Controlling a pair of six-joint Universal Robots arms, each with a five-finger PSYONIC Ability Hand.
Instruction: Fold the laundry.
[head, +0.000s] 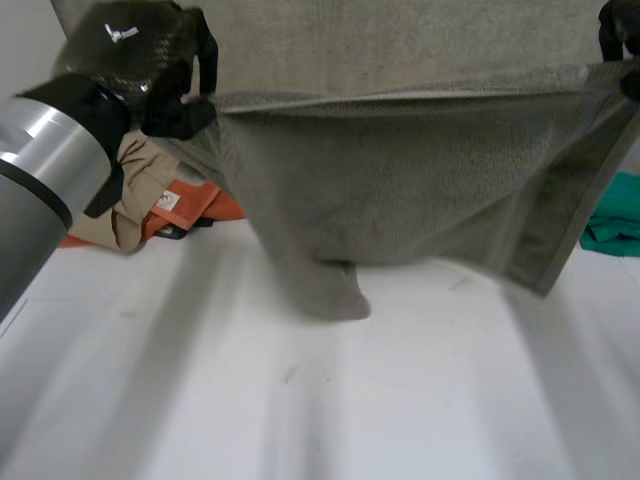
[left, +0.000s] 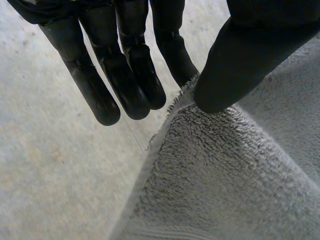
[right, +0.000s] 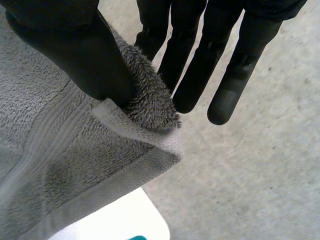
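A grey terry towel (head: 400, 190) hangs stretched between my two hands above the white table (head: 320, 400). Its top edge runs nearly level and its lowest fold (head: 325, 295) hangs clear above the table. My left hand (head: 175, 90) holds the towel's upper left end. In the left wrist view the thumb (left: 235, 65) pinches the towel's edge (left: 225, 175) against the straight fingers (left: 125, 75). My right hand (head: 620, 40) holds the upper right corner. There the thumb (right: 75, 55) presses the hemmed corner (right: 150, 110) against the fingers (right: 190, 75).
A pile of beige and orange clothes (head: 150, 210) lies on the table behind my left arm. A green cloth (head: 615, 225) lies at the table's right edge behind the towel. Bare white table spreads in front of the towel.
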